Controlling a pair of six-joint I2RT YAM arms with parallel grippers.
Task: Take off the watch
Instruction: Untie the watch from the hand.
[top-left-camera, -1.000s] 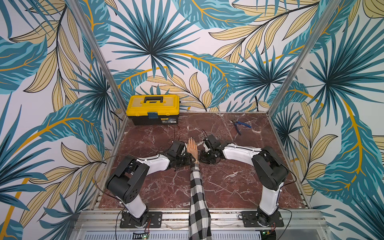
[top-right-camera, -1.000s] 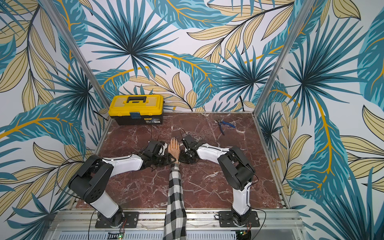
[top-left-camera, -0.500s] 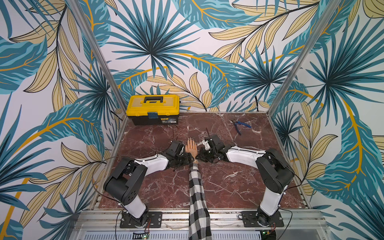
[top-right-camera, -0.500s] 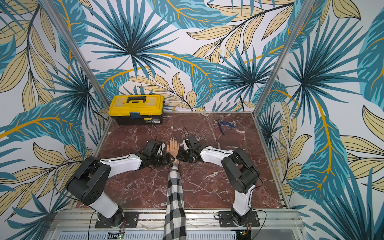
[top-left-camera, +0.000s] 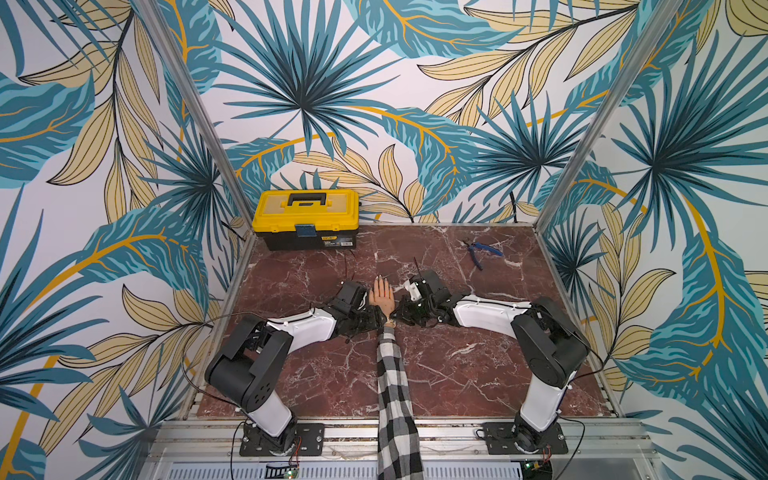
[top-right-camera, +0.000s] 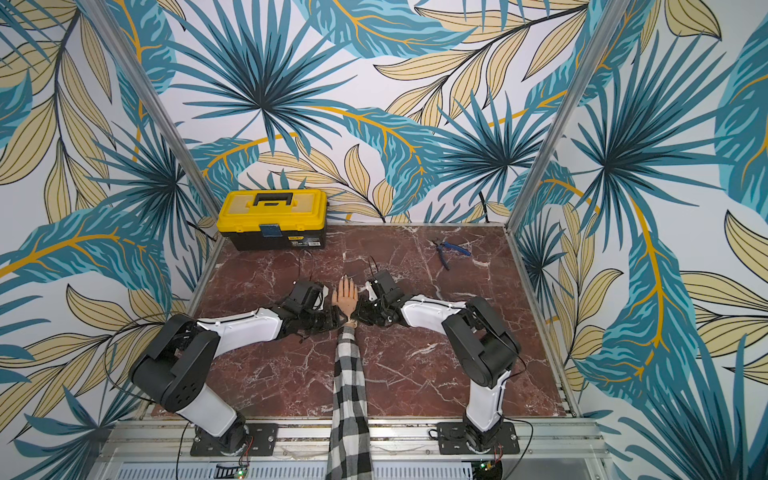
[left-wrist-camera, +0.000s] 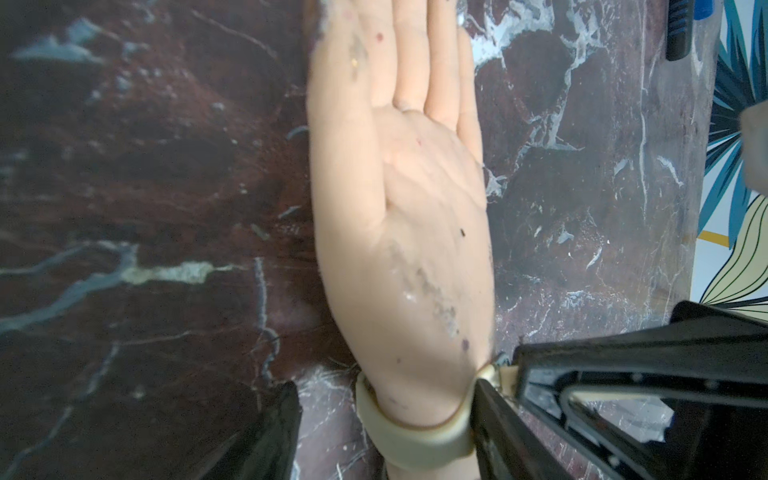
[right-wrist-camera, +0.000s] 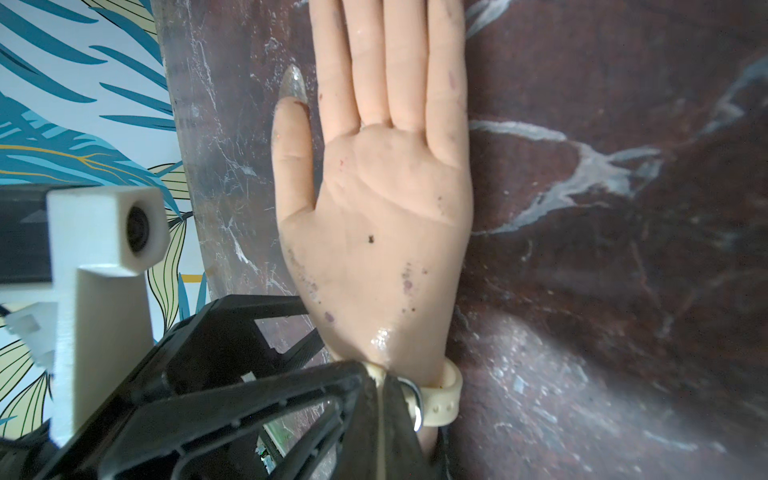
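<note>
Clamped tight, the right pincer is pinching the free tail of the watch strap, a thin beige strip showing edge-on between its closed jaws, with the metal buckle sitting just beside them. Compared with a second ago the right arm has been drawing back a little to the right, away from the mannequin hand, and has been holding there for the last half second, while the left arm is barely shifting at all. The left pincer is standing released, its two black fingers straddling the wrist: one is lying against the strap next to the right pincer, the other is hanging clear of the band with marble table showing in the gap. The watch itself is still wrapping the wrist, between the palm-up hand and the checked sleeve, and its round case is not showing from where I am looking, presumably lying underneath. To my eye this is meaning the unbuckling is only getting started: the tail is now in hand, but the loop is not yet opening. I am guessing the right pincer is needing to draw the tail back out through the buckle while the left is steadying the band.
</note>
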